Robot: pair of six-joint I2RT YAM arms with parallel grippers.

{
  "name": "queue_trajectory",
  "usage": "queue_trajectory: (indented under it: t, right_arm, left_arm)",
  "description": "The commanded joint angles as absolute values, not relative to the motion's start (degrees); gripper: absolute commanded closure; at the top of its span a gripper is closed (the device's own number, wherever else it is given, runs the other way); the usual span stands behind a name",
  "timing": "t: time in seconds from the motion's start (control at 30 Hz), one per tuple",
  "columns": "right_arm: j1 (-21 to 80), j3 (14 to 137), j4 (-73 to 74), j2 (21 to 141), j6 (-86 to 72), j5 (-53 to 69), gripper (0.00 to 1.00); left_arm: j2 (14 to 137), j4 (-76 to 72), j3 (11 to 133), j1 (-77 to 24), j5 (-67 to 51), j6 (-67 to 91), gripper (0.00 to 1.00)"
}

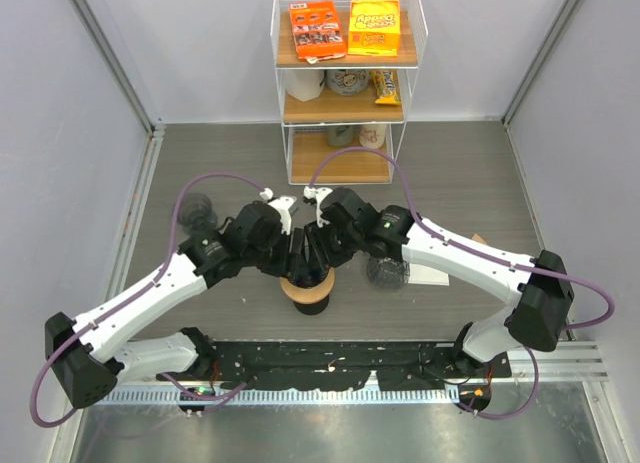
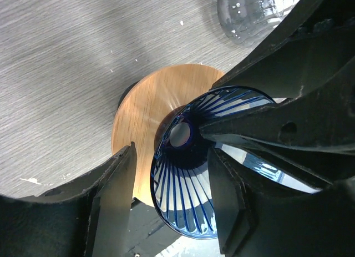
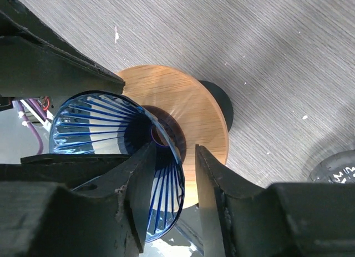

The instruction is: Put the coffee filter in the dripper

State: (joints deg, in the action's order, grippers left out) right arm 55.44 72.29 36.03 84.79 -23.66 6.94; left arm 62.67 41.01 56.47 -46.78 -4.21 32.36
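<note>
Left pincer [image 2: 172, 157] and right pincer [image 3: 175, 151] at the dripper [image 2: 177, 207]
Both spread, each straddling its blue rim, seemingly without pinching it; wooden stand [image 2: 138, 112] beneath.

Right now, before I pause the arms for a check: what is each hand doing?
Left hand: open over the dripper, holding nothing.
Right hand: open, holding nothing.

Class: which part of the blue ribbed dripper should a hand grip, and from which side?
Probably the thin rim, one finger inside, one outside, from above: the dripper opens upward on its wooden disc, and its flared wall would shed a side pinch.
</note>
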Motion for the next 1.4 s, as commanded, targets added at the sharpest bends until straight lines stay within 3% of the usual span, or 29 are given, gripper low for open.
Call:
queue_trajectory:
  t: [0.0,0.23,0.3,0.33,0.57,0.8,0.97,1.2,1.37]
  right_arm:
    - [55.81,75.67,35.33,82.97,-22.85,7.12,0.57]
    - [55.81,77.69,35.07,81.3,-21.27,7.21,0.43]
    - [55.81,78.05,34.72,80.34,-19.95,7.38,0.37]
    - [55.81,78.22,34.72,79.37,-19.26,7.12,0.34]
    - [55.72,77.43,33.84,72.0,-17.05,1.07,0.03]
    - [55.2,69.28,33.23,61.71,-20.91,-20.79,0.05]
    - [53.8,62.85,32.69,52.93,-22.75,-28.12,0.05]
    - [32.82,53.9,36.65,45.97,-26.8,-18.03,0.05]
    - [20.23,48.18,37.88,45.61,-26.63,-13.54,0.04]
  left_arm:
    - [61.0,40.43,59.59,-47.02,-4.49,31.46,0.37]
    - [60.03,41.4,61.96,-47.02,-3.52,30.59,0.21]
    - [59.07,41.66,62.49,-47.02,-2.64,30.24,0.03]
    - [58.37,41.66,62.75,-47.02,-1.94,30.23,0.01]
    - [51.08,42.89,64.16,-47.02,5.17,29.44,0.0]
    - [42.9,45.17,62.76,-46.93,17.47,29.88,0.0]
    - [39.29,47.28,60.65,-46.93,25.21,31.81,0.0]
    - [37.88,43.51,53.36,-45.62,28.56,34.62,0.0]
    - [40.43,41.5,50.9,-35.1,21.29,36.74,0.0]
